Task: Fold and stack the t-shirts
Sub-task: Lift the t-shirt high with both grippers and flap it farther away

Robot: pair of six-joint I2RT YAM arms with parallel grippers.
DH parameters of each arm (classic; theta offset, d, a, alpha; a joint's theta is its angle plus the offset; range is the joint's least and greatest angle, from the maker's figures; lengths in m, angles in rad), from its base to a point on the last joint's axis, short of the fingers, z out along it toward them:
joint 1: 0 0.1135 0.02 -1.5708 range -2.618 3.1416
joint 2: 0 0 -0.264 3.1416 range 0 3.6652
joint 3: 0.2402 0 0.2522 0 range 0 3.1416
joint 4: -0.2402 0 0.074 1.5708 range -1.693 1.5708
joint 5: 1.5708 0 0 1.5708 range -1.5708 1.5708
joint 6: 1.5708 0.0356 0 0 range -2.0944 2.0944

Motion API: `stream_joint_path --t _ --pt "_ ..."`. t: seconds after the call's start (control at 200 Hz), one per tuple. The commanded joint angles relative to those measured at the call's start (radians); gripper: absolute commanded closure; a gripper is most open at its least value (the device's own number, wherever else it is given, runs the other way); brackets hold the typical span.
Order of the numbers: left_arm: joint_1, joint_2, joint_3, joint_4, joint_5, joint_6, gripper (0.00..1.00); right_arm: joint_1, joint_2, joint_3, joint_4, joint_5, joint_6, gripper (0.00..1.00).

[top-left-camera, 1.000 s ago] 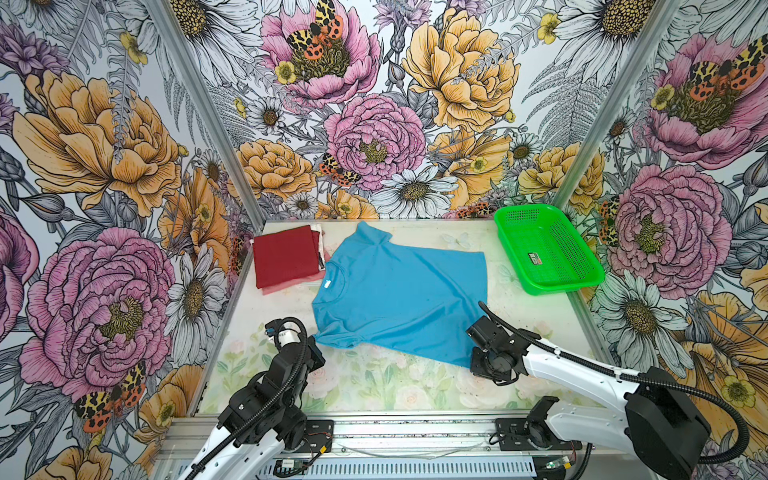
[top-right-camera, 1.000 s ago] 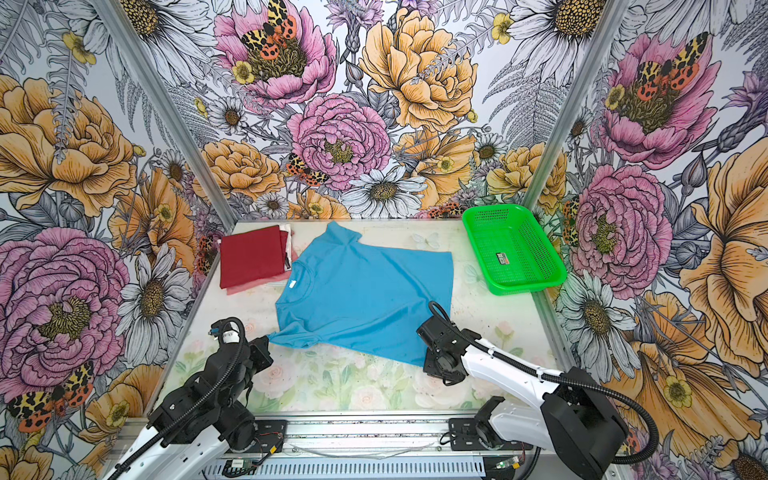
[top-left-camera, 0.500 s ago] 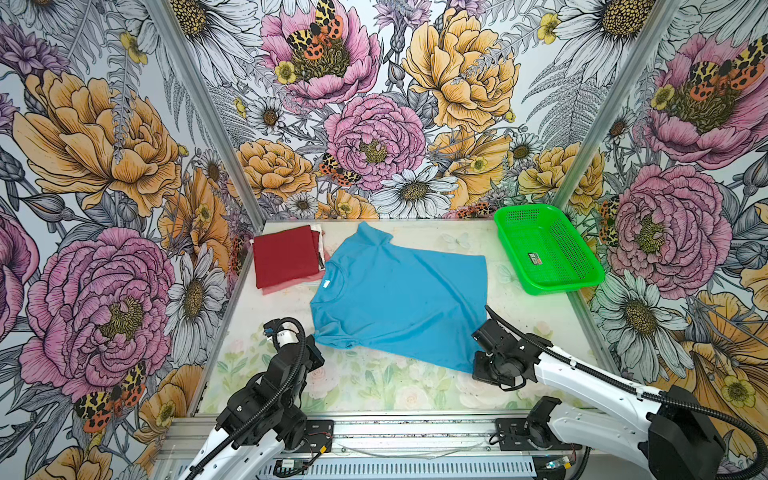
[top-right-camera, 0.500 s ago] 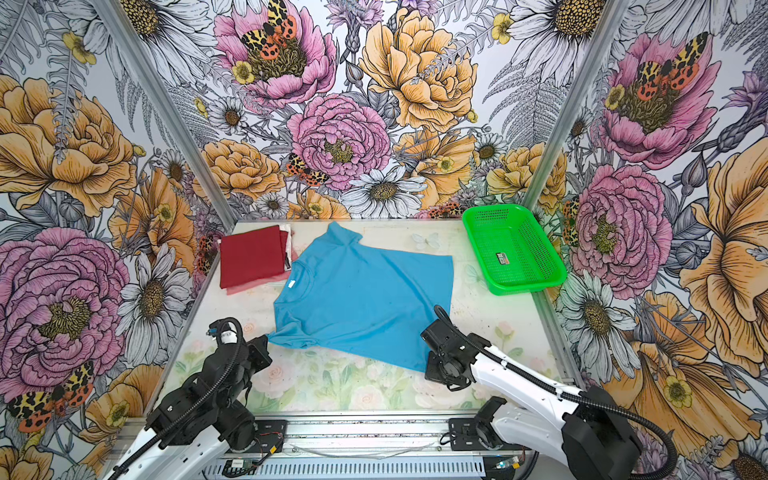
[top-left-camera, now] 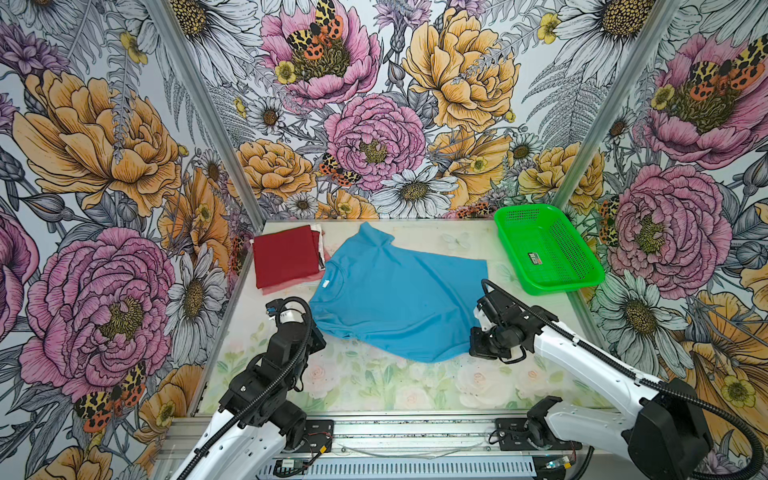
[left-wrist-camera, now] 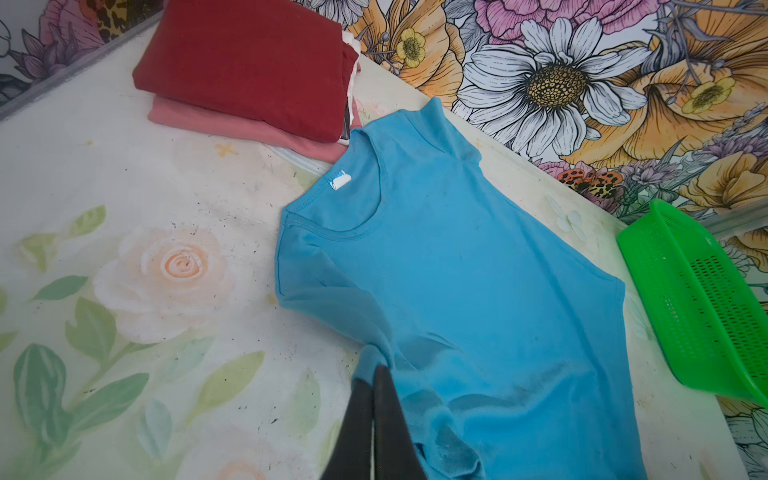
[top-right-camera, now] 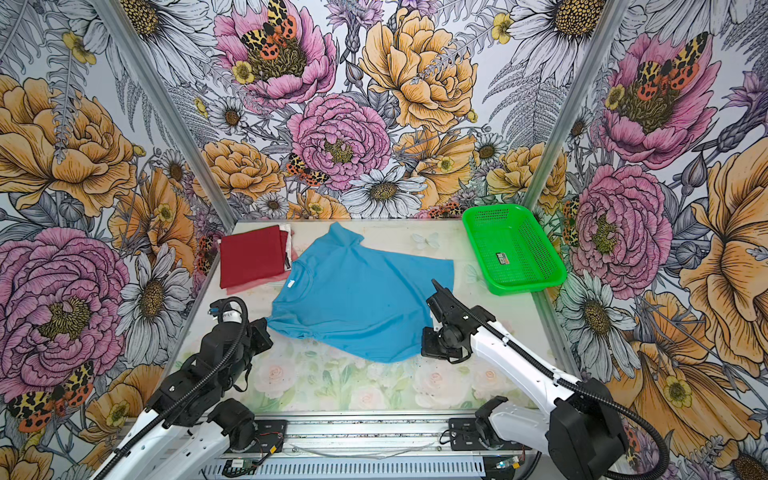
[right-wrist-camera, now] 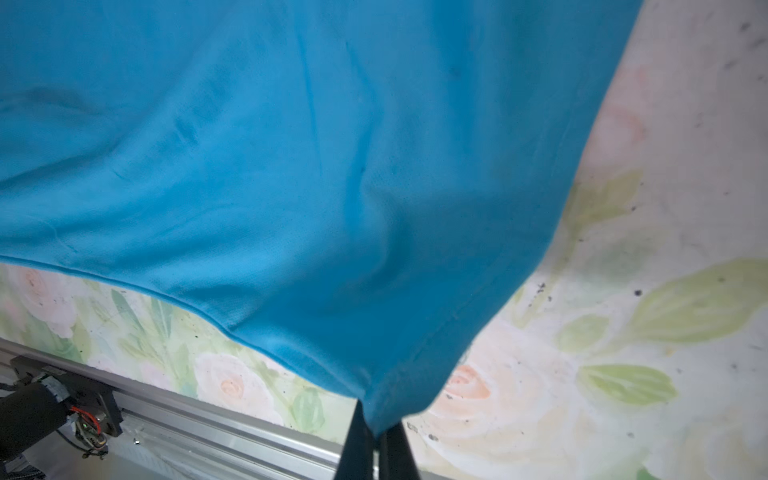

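The sky-blue t-shirt (top-left-camera: pixel 399 299) lies spread on the tabletop (top-left-camera: pixel 374 386), between the folded maroon t-shirt (top-left-camera: pixel 284 257) at the far left corner and the green basket (top-left-camera: pixel 548 253). The left hand (left-wrist-camera: pixel 374 372) is closed on its near sleeve. The right hand (right-wrist-camera: pixel 376 419) is closed on a corner of its hem.

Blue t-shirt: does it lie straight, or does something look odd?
The blue t-shirt lies askew on the table, and its near sleeve is bunched where the left gripper pinches it.
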Motion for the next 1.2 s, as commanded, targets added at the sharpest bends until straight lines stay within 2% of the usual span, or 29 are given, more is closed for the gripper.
stream_joint_path --t 0.0,0.14,0.22,0.29,0.38,0.455,0.57,0.65,0.821,0.926,1.001,1.071,1.196 --pt "0.073 0.052 0.05 0.119 0.147 0.072 1.0 -0.051 -0.045 0.024 -0.022 -0.069 -0.051 1.0" --pt "0.126 0.115 0.132 0.228 0.302 0.138 1.0 -0.211 -0.073 0.115 -0.036 -0.08 -0.108 1.0" --pt "0.155 0.231 0.243 0.268 0.388 0.185 1.0 -0.268 -0.017 0.236 -0.025 -0.062 -0.142 1.0" --pt "0.179 0.361 0.389 0.294 0.477 0.218 1.0 -0.278 0.041 0.382 -0.018 -0.019 -0.165 1.0" --pt "0.192 0.481 0.629 0.294 0.53 0.267 1.0 -0.283 0.086 0.577 -0.01 -0.013 -0.185 1.0" --pt "0.195 0.527 0.815 0.289 0.53 0.302 1.0 -0.289 0.107 0.734 -0.016 -0.06 -0.204 1.0" --pt "0.204 0.566 1.048 0.222 0.523 0.345 1.0 -0.336 0.086 0.904 -0.027 -0.205 -0.212 1.0" --pt "0.214 0.552 1.097 0.179 0.507 0.362 1.0 -0.406 0.044 0.91 -0.035 -0.268 -0.198 1.0" --pt "0.231 0.407 1.029 0.152 0.481 0.34 1.0 -0.586 -0.084 0.832 -0.044 -0.413 -0.173 1.0" --pt "0.232 0.347 1.054 0.116 0.414 0.361 1.0 -0.618 -0.136 0.849 -0.056 -0.371 -0.175 1.0" --pt "0.231 0.403 1.125 0.046 0.388 0.402 1.0 -0.637 -0.093 0.821 -0.025 -0.414 -0.133 1.0" --pt "0.235 0.51 1.199 -0.03 0.442 0.42 1.0 -0.636 -0.027 0.761 0.065 -0.49 -0.08 1.0" --pt "0.264 0.653 1.208 -0.012 0.496 0.41 1.0 -0.631 0.099 0.736 0.17 -0.568 -0.056 1.0"
